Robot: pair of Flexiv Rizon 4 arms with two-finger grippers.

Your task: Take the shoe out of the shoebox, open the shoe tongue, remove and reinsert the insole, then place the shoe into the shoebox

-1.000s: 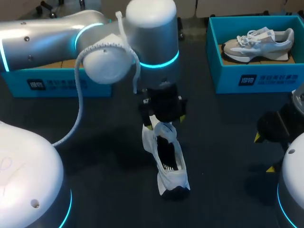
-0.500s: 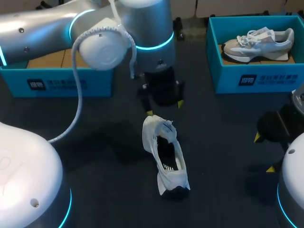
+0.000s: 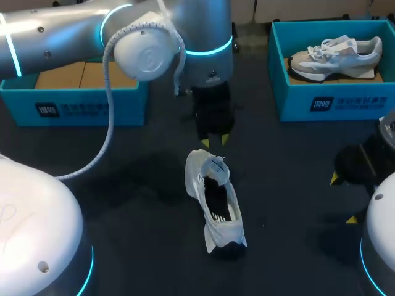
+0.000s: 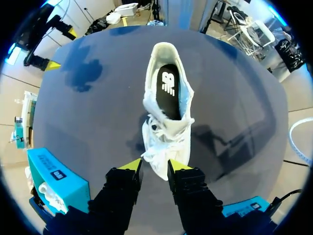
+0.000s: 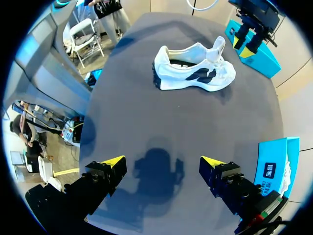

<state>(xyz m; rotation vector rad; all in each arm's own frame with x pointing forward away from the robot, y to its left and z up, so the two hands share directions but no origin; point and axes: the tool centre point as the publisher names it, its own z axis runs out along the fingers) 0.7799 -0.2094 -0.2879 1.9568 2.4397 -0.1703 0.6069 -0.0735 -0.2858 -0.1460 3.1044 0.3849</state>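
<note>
L gripper [image 4: 155, 166] near shoe [image 4: 166, 112] toe — fingers barely apart, empty; R gripper [image 5: 162, 161] wide open — well away.

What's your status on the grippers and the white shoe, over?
Left gripper open, empty, just off white shoe. Right gripper wide open, empty, well clear. Shoe upright on table, insole inside. Nothing between grippers and shoe.

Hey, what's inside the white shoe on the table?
A black insole lies inside the white shoe; its front part is hidden under the tongue.
</note>
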